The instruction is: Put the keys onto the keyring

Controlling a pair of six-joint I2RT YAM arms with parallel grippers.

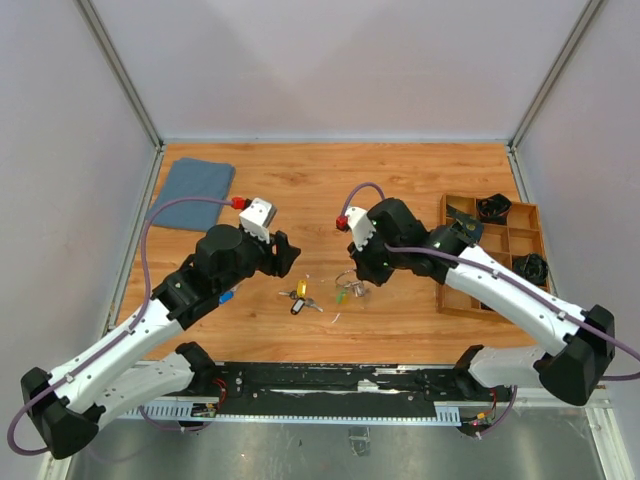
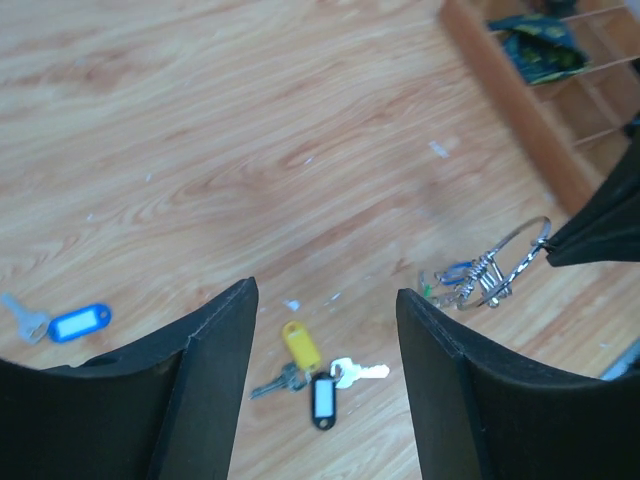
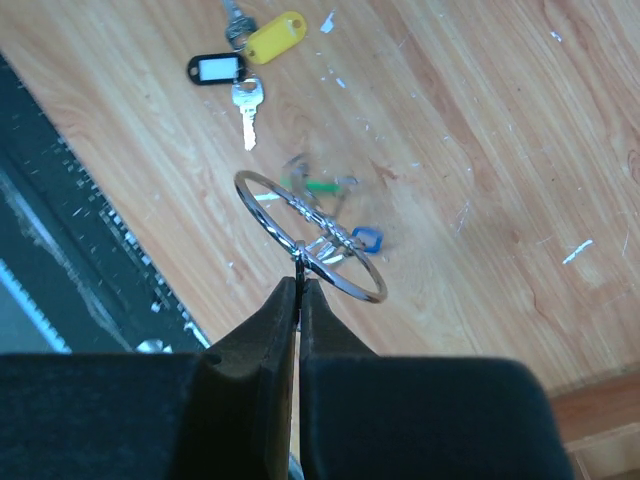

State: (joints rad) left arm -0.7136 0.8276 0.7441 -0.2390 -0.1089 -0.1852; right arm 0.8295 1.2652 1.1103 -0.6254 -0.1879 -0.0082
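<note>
Right wrist view gives us the clearest look: the right jaws are pressed fully together on the thin wire of the keyring [image 3: 265, 225], pinching it at one point of its rim so the loop juts out tilted beyond the tips. We see a few silver keys [image 3: 325, 245] already threaded on it. A green tag [image 3: 320, 185] and a small blue piece [image 3: 367, 238] hang with them, both blurred. They hang clear of the wood.

From above, we place the keyring near the middle of the worktop, a little toward the near edge, right at the tips of the right jaws.

The left jaws stand partly open with nothing between them, hanging above the wood. Their two dark fingers [image 2: 215, 370] frame a loose bunch lying just beside the ring, toward the left edge. The bunch is a yellow-tagged key [image 2: 300, 345], a black tag [image 2: 322, 398] and a plain silver key [image 2: 358, 372], all touching or nearly so.

Well apart from these, toward the near left corner, a blue-tagged key [image 2: 78, 322] lies flat beside the left arm [image 1: 215, 265].

A folded blue cloth [image 1: 197, 180] sits in the far left corner. A wooden compartment tray [image 1: 455, 300] along the right edge holds some dark things.
</note>
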